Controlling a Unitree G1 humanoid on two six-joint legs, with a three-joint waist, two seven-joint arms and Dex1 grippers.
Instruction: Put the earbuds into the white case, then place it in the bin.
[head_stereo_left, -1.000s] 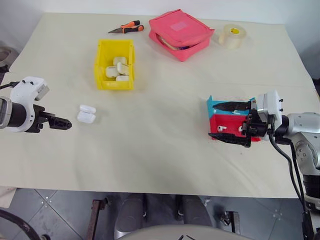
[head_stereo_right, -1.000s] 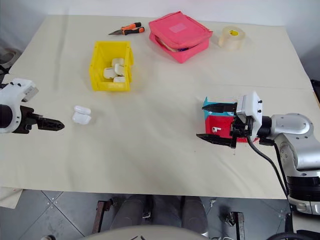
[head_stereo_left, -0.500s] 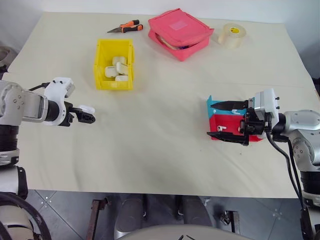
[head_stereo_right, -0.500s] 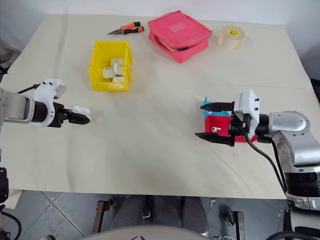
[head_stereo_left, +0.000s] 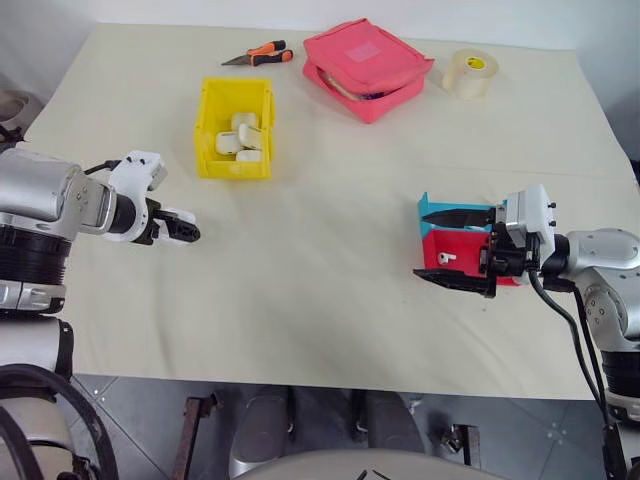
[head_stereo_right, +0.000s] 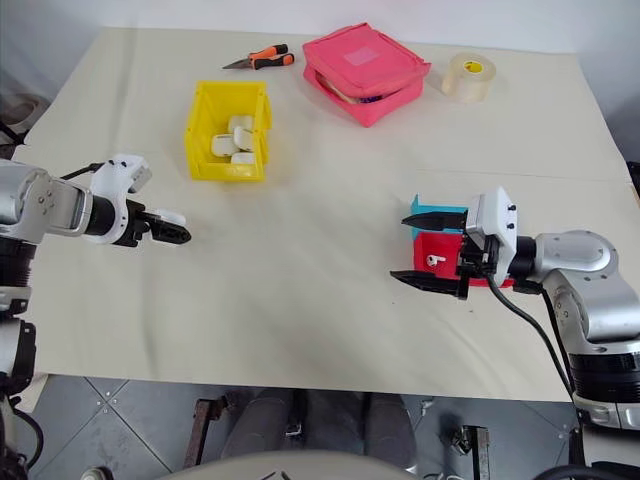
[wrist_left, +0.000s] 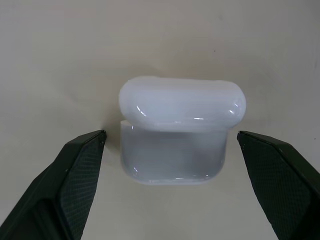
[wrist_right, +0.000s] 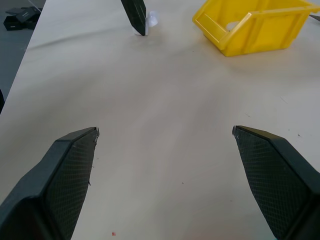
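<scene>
The white case (wrist_left: 182, 130) lies on the table with its lid up, between the spread fingers (wrist_left: 75, 170) of my left gripper (head_stereo_left: 185, 232), which is open and points down at it without touching. A sliver of the case (head_stereo_right: 172, 216) shows beside the fingers. Small white earbuds lie in the red and blue tray (head_stereo_left: 432, 207) at the right. My right gripper (head_stereo_left: 420, 244) is open, with one finger on each side of that tray. The yellow bin (head_stereo_left: 203, 140) stands behind the left gripper and holds several white cases.
A pink zip pouch (head_stereo_left: 368, 68), a roll of tape (head_stereo_left: 470, 72) and orange-handled cutters (head_stereo_left: 255, 55) lie along the far edge. The right wrist view looks across bare table toward the bin (wrist_right: 260, 25) and one left finger (wrist_right: 136, 15).
My left gripper has swung in from the left edge and now straddles the white case. The right gripper has stayed at the tray.
</scene>
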